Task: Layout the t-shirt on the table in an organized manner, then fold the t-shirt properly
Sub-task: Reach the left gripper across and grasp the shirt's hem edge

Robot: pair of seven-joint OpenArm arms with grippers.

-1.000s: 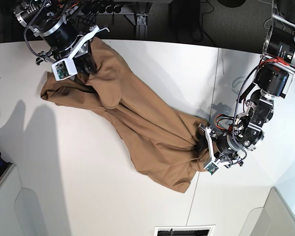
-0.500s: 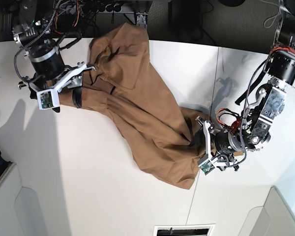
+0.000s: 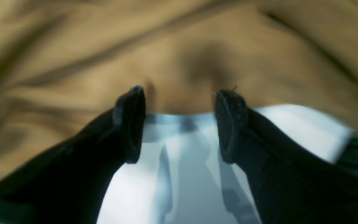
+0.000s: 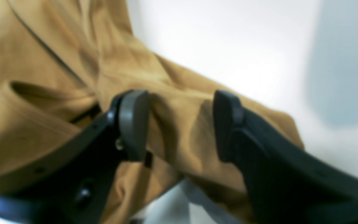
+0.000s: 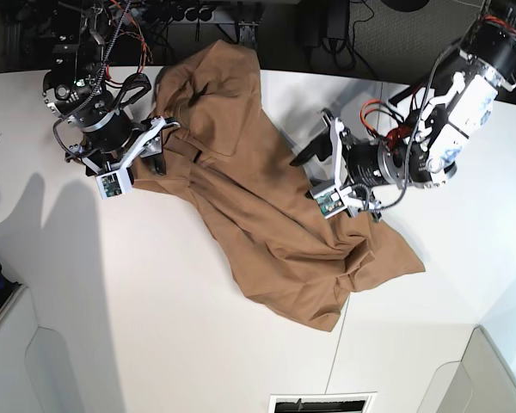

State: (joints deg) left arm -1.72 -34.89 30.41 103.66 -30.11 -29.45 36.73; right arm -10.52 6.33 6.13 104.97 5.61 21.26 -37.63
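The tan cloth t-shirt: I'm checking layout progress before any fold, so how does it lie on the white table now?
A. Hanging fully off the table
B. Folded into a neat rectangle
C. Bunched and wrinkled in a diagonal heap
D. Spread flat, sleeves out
C: in the base view the tan cloth t-shirt lies crumpled, with many creases, running diagonally across the white table, with no neat fold or spread sleeves visible.

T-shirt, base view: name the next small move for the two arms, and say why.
Probably close the right gripper on the fold between its open jaws, then pull outward. The t-shirt lies bunched in a diagonal heap on the table, one end over the far edge; the left gripper is open at a hem, holding nothing.
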